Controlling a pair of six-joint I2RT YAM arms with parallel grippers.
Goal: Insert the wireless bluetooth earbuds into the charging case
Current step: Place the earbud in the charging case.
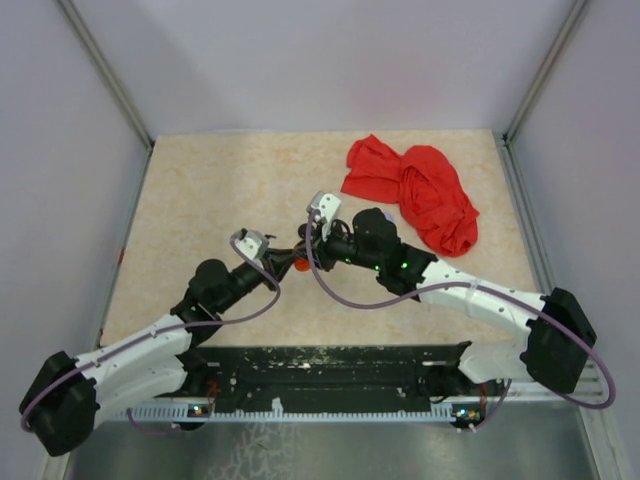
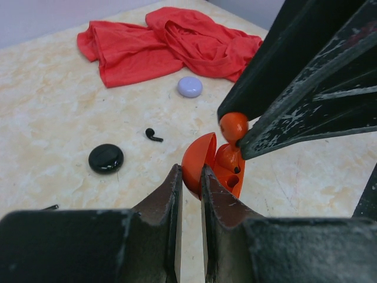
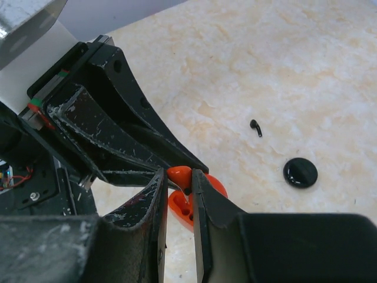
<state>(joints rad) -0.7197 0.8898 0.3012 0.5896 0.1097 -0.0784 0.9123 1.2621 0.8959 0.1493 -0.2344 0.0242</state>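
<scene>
1. From above: your left gripper (image 1: 284, 262) and right gripper (image 1: 311, 256) meet nose to nose at mid-desk (image 1: 200, 200). An orange speck, the case (image 1: 299, 266), sits between them. The cloth (image 1: 415, 195) lies crumpled in the far right corner, out of the way.
2. Left wrist: your left fingers are narrowed onto the rim of an open orange shell. They tilt its sockets toward the other arm so it can be loaded in the air. I take this shell for the case, since it alone shows sockets; one seems already filled. The right fingers pinch an orange-tipped bud (image 2: 234, 125) at the shell's lip, touching or nearly so. Beyond, toward the cloth, lie a black puck (image 2: 106, 158), a loose bud (image 2: 154, 135) near it but apart, and a lavender disc (image 2: 189, 86) just short of the cloth.
3. Right wrist: your right fingers are clamped on the bud directly over the shell. They hide its stem, so you can't judge alignment. A short push down looks next, and the loose bud is not yet collected.
</scene>
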